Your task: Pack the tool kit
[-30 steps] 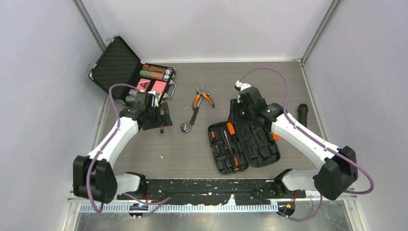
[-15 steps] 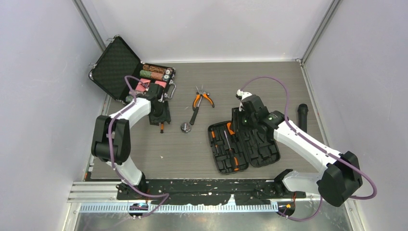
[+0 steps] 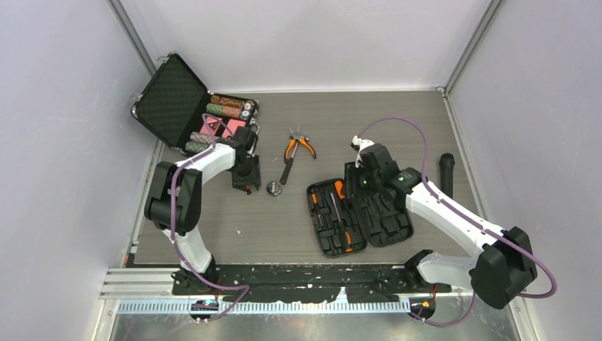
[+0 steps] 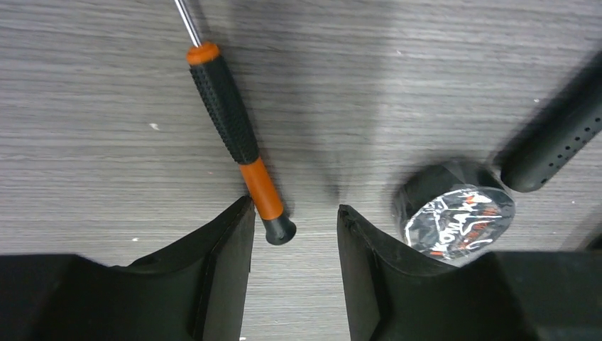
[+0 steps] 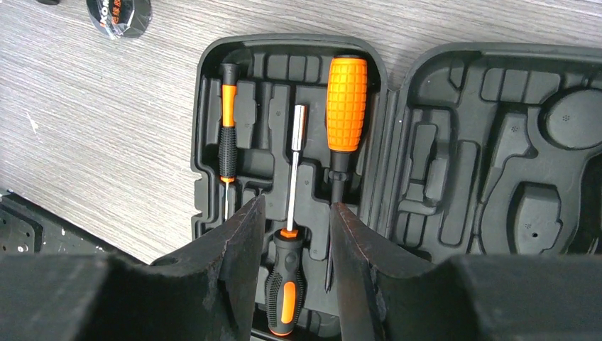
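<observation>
Lying open and flat at 4 o'clock on the table (image 3: 341, 114), tool kit (image 3: 387, 220) has three drivers (image 5: 346, 99) seated in one half; the other half's slots are bare. Right gripper (image 5: 292, 213) hovers above, jaws part-spread astride a seated handle, clamping nothing. At 9 o'clock, left gripper (image 4: 294, 213), unclenched, brackets the loose screwdriver (image 4: 226, 114) by its butt, likely lining up a pick. Pliers (image 3: 298, 145) at 12, unpacked.

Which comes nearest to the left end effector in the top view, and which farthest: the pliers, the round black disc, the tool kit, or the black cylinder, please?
From the left end effector:
1. round black disc, just to its right.
2. pliers, farther back, near the centre.
3. tool kit, lying open, right of centre.
4. black cylinder, by the right edge.
</observation>
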Available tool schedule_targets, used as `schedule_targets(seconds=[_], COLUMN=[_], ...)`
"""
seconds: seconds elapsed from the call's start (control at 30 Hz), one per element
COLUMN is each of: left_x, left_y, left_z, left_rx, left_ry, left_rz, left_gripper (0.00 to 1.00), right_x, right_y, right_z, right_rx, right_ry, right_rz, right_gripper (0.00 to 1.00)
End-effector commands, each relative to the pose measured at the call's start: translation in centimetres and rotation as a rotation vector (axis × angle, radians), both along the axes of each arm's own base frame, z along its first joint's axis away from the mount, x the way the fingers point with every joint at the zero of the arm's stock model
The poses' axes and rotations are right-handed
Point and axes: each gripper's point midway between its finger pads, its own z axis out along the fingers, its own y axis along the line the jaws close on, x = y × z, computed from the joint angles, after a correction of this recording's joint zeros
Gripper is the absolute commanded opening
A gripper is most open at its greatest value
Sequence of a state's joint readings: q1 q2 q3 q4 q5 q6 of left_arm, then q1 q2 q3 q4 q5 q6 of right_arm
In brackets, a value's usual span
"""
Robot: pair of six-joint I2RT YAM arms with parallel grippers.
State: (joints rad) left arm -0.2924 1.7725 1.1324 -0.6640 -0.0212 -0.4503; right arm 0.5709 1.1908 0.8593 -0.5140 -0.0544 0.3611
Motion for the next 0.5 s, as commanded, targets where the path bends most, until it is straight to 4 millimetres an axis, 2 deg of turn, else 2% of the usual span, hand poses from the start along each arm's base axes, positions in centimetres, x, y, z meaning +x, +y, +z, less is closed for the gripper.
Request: schedule_targets(seconds=[0.0,0.3,0.47], left_x=[0.1,1.2,1.3], left_y=[-1.3,0.2,-0.1], left_z=[0.3,-0.1,-0.7], left_rx=[-0.015,0.07,0.066], left_ry=[-0.012,-0.041,-0.024], left_rz=[0.01,0.136,0.143], left_gripper=[0.47,0.43,0.33], right_x=[0.5,0.2,0.0], right_y=[0.2,0.0,-0.2], right_z=[1.6,1.5,1.3], right_rx=[0.047,0.061,0.063], right_ry=[-0.064,-0.069,-0.07], right_rz=[0.002,0.001,-0.001], right_gripper=[0.44,0.44,0.44])
